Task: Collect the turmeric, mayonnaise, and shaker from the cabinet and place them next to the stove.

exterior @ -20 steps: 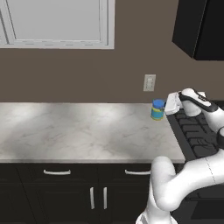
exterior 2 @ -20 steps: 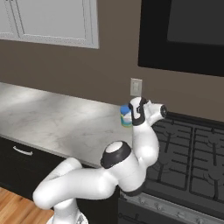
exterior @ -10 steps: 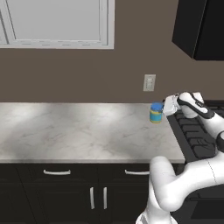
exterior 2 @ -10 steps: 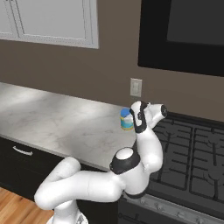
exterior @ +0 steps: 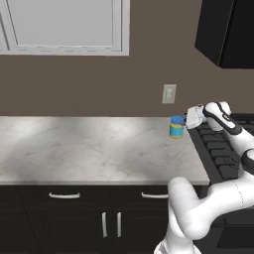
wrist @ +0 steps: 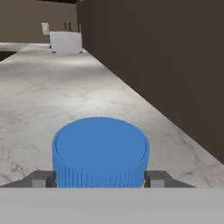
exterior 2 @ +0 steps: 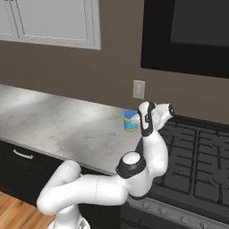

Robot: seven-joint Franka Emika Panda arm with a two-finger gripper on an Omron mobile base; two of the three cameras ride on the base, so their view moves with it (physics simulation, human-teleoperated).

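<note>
Mayonnaise jar at the stove's left edge, jaws around its lid

The mayonnaise (exterior: 176,127) stood on the tabletop (exterior: 94,149) just beside the stove (exterior: 218,154); the gripper (wrist: 100,179) flanked its blue lid, grip undeterminable. A careless retreat risked tipping it.

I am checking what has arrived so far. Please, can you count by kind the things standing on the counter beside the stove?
Blue-lidded mayonnaise jar: 1, on the marble counter at the stove edge, between the gripper fingertips.
White toaster-like box: 1, far along the counter.
Total: 2
</note>
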